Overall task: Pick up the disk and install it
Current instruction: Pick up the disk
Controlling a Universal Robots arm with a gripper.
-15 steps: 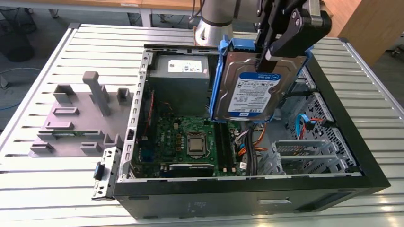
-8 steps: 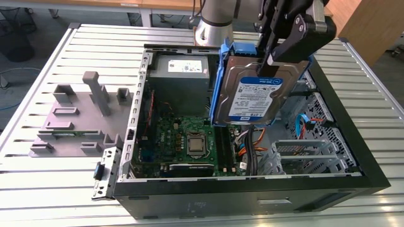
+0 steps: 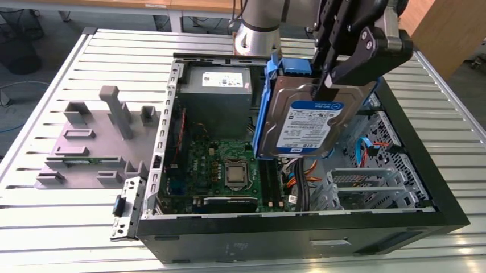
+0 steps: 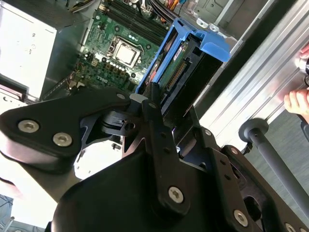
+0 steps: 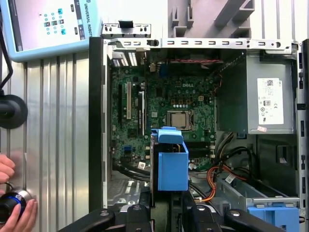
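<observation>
The gripper (image 4: 145, 96) is clamped on the disk (image 3: 311, 122), holding it on edge above the open computer case (image 3: 304, 230), over its motherboard (image 3: 220, 165); carrying step, I judge, disk not yet seated

In the exterior view the arm (image 3: 256, 25) and the upper body of the gripper (image 3: 328, 85) run off the top edge of the frame. The gripper's far finger is hidden behind the disk (image 3: 308, 122) it clamps. The near finger covers bare metal just above the disk's label. The hanging disk blocks the part of the motherboard (image 3: 220, 165) toward the exterior view's right. The front face of the case (image 3: 304, 224) is wholly in the frame. In the second wrist view the gripper's black body hides much of the case interior, and the disk shows end-on, its label out of sight. In the first wrist view a person's hand (image 5: 19, 212) and a pendant (image 5: 48, 24) are cut off by the frame's edge. What the hand grips cannot be told.
</observation>
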